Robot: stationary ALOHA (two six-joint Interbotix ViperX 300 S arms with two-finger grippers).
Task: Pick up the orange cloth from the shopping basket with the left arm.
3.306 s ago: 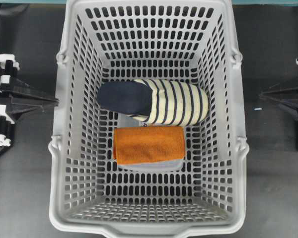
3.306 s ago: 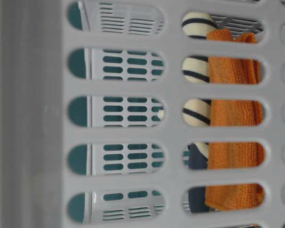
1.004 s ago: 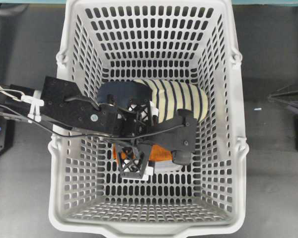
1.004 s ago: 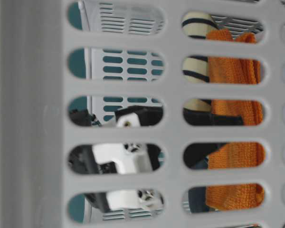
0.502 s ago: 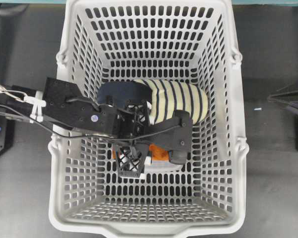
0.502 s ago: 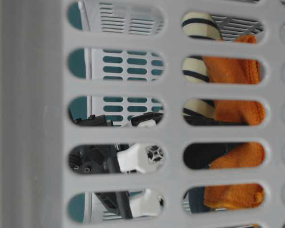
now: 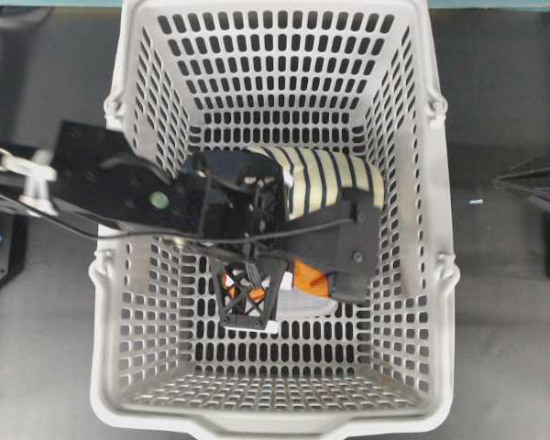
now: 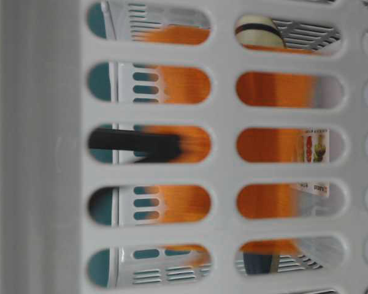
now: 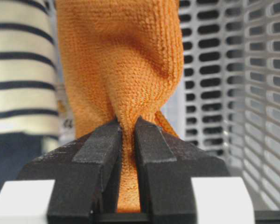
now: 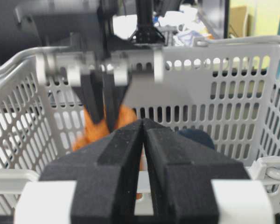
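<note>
The orange cloth (image 9: 121,60) hangs bunched from my left gripper (image 9: 127,123), whose jaws are shut on a fold of it. In the overhead view the left gripper (image 7: 255,295) is inside the shopping basket (image 7: 119,275), and the arm hides most of the orange cloth (image 7: 309,275). In the table-level view the orange cloth (image 8: 184,82) is a raised orange blur behind the basket wall (image 8: 43,147). My right gripper (image 10: 143,122) is shut and empty outside the basket's right side. From there I see the left gripper's fingers (image 10: 102,98) and the cloth (image 10: 91,133).
A navy and cream striped slipper (image 7: 325,179) lies on the basket floor just behind the cloth's spot. A pale grey flat piece (image 7: 298,307) lies uncovered on the floor, with a printed label (image 8: 310,147). The basket's slotted walls (image 9: 238,70) stand close round the gripper.
The left arm reached into the basket and shut on the cloth. Since half a second ago the cloth has risen off the grey piece and now hangs bunched from the jaws.
</note>
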